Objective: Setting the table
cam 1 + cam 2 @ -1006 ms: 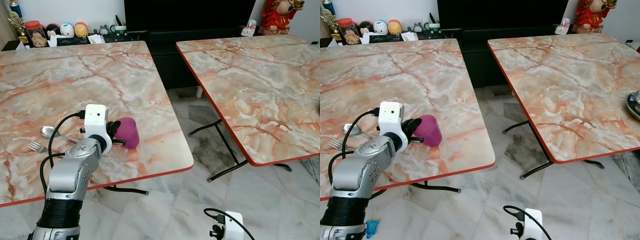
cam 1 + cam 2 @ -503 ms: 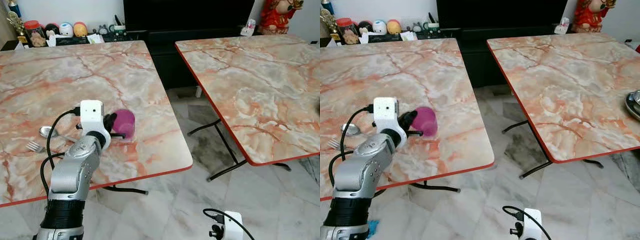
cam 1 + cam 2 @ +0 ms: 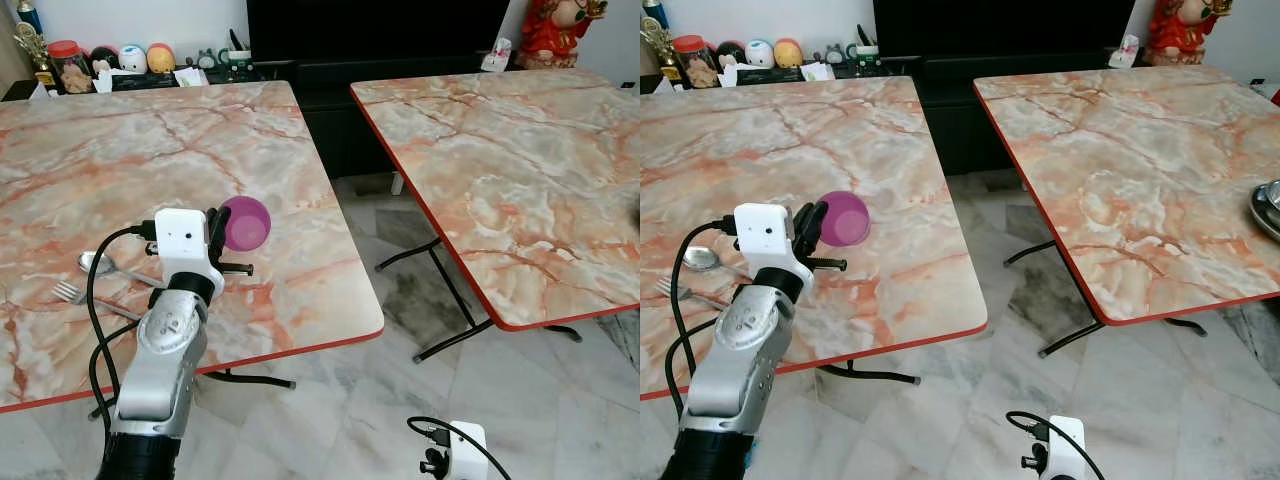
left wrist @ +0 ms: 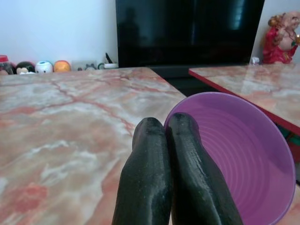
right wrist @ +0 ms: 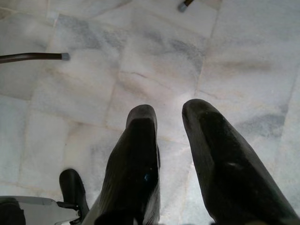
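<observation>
A purple plastic cup (image 3: 246, 222) hangs tilted above the near right part of the left marble table (image 3: 150, 150), its mouth turned toward my head. My left gripper (image 3: 218, 232) is shut on the cup's rim. In the left wrist view the two black fingers (image 4: 150, 154) press together at the edge of the purple cup (image 4: 234, 159). A spoon (image 3: 95, 263) and a fork (image 3: 70, 293) lie on the table left of the arm. My right gripper (image 5: 171, 112) hangs open low over the marble floor.
A second marble table (image 3: 520, 170) stands to the right across a floor gap, with a dish (image 3: 1270, 205) at its right edge. Jars and small toys (image 3: 100, 65) line the shelf behind the left table. A dark TV cabinet (image 3: 380, 50) stands at the back.
The left gripper has lifted the purple cup off the table and tipped its mouth toward me. The right arm hangs as before.
</observation>
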